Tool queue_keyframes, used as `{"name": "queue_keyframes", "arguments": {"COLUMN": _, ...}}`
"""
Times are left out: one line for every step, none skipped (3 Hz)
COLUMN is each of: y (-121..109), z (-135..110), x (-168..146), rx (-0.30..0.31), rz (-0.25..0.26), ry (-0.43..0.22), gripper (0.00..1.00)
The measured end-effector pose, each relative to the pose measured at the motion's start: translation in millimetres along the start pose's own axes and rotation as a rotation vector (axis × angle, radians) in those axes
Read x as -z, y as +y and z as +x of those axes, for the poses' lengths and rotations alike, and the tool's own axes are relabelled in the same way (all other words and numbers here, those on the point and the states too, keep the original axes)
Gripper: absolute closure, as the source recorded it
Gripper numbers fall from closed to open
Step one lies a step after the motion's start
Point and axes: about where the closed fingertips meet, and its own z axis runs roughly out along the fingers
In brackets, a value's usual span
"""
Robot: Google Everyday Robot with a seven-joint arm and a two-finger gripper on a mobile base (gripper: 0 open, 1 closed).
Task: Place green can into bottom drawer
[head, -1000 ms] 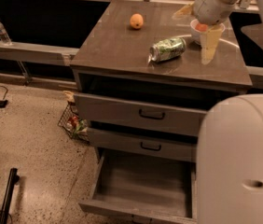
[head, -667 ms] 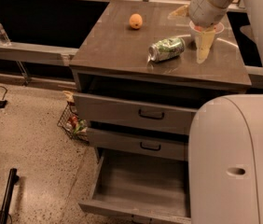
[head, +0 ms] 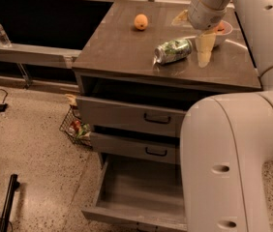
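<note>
Can: the small green-and-white aluminium can (head: 173, 50) lies on its side, right of the counter's middle.
Gripper: the robot's two-finger gripper (head: 204, 50) hangs just beside the can's right end; it's fully open, and it's carrying nothing.
Drawer: the lowest grey wooden drawer (head: 141, 192) stands open below the front edge.
Left: by my read, grasping, carrying and releasing.

We have a single view, looking steeply down from high up onto the bench (head: 122, 52) and the drawer fronts (head: 122, 114) below it, at middling range. The robot's arm (head: 223, 163) looms nearest, filling our lower right. The gripper (head: 204, 48) hangs farther off, upper right, over the bench beside the green can (head: 173, 50).
</note>
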Motion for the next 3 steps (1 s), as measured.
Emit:
{"name": "queue_keyframes", "arguments": {"y": -5, "z": -9, "x": -14, "rx": -0.014, "rz": -0.025, "ry": -0.008, "gripper": 0.00}}
{"name": "queue_keyframes", "arguments": {"y": -10, "z": -16, "x": -27, "rx": -0.009, "rz": -0.034, "ry": -0.033, "gripper": 0.00}}
{"name": "queue_keyframes", "arguments": {"y": -9, "z": -20, "x": -42, "rx": 0.001, "rz": -0.055, "ry": -0.061, "gripper": 0.18}}
